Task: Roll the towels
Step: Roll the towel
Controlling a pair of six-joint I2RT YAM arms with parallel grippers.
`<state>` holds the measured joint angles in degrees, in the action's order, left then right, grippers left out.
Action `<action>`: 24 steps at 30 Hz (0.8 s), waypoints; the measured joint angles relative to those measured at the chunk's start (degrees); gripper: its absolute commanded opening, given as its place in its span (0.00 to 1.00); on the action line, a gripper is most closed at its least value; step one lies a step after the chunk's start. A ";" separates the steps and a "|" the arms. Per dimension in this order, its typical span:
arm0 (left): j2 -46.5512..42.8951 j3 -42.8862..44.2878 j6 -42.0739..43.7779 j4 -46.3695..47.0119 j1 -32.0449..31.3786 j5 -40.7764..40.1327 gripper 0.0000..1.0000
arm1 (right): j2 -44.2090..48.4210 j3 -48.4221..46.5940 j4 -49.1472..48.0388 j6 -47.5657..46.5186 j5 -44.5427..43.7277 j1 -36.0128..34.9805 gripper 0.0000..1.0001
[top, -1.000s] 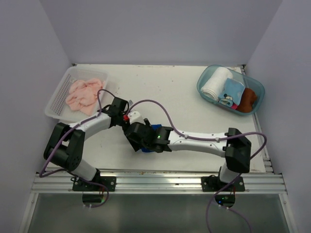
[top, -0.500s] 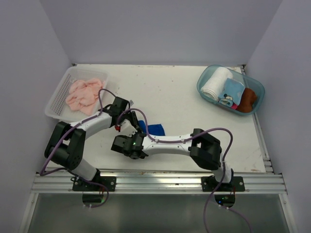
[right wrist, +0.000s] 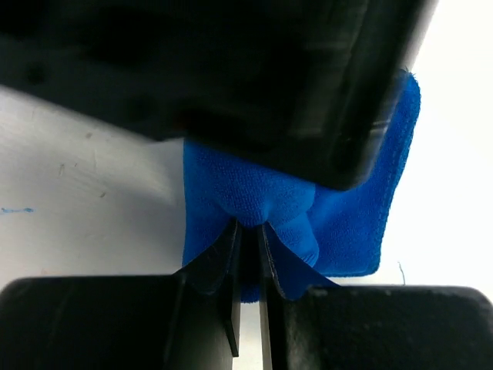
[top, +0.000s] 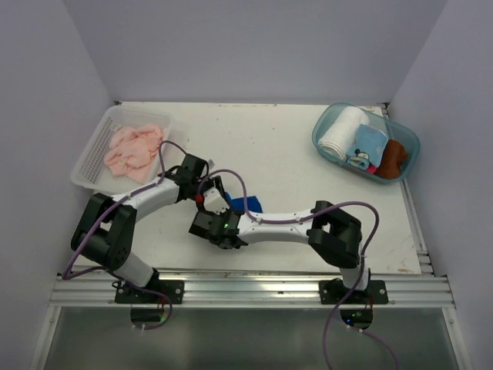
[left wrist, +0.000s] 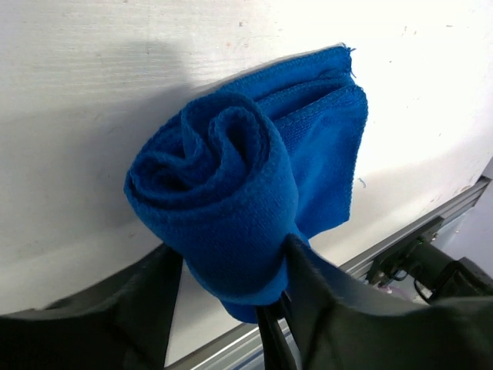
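Note:
The royal blue towel [left wrist: 231,177] lies partly rolled on the white table, its loose flat end [left wrist: 327,154] spread behind the roll. My left gripper [left wrist: 231,258] is open, and the roll sits between its fingers with a gap on the left side. My right gripper [right wrist: 248,229] is shut on a pinched fold of the blue towel [right wrist: 254,193]. From above, the blue towel [top: 248,204] shows behind the right arm, to the right of both grippers. The pale pink towel [top: 132,148] lies crumpled in the white basket [top: 85,166].
A blue plastic tub [top: 316,137] at the back right holds a rolled white towel [top: 341,132], a cartoon-print cloth [top: 366,146] and a brown item [top: 394,156]. The metal rail [top: 254,289] runs along the near table edge. Both arms cross close together at the table's front middle.
My right gripper came down to the towel's near side and shut on a fold. The left jaws widened around the roll.

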<state>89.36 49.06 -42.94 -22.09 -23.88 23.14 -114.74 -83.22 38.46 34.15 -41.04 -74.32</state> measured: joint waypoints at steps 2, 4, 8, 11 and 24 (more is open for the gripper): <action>0.00 0.52 0.04 -0.20 -0.33 0.04 0.68 | 3.50 4.04 -3.45 1.18 3.43 1.95 0.08; 0.00 1.33 0.11 -0.46 -0.37 0.00 0.72 | 6.99 7.91 -7.06 2.80 7.26 4.17 0.08; 0.00 3.72 0.07 -0.90 -0.37 0.00 0.73 | 13.53 16.02 -14.10 6.10 14.56 8.48 0.08; 0.00 5.09 0.11 -1.03 -0.37 0.00 0.73 | 17.27 20.94 -19.39 8.55 20.11 11.80 0.08; 0.00 5.46 0.46 -0.68 -0.37 1.42 0.81 | 24.20 38.34 -42.42 18.71 41.05 23.02 0.07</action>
<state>89.36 54.52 -42.48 -22.76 -24.25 24.56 -90.54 -44.88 -3.97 52.86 0.01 -51.31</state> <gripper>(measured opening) 0.800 0.120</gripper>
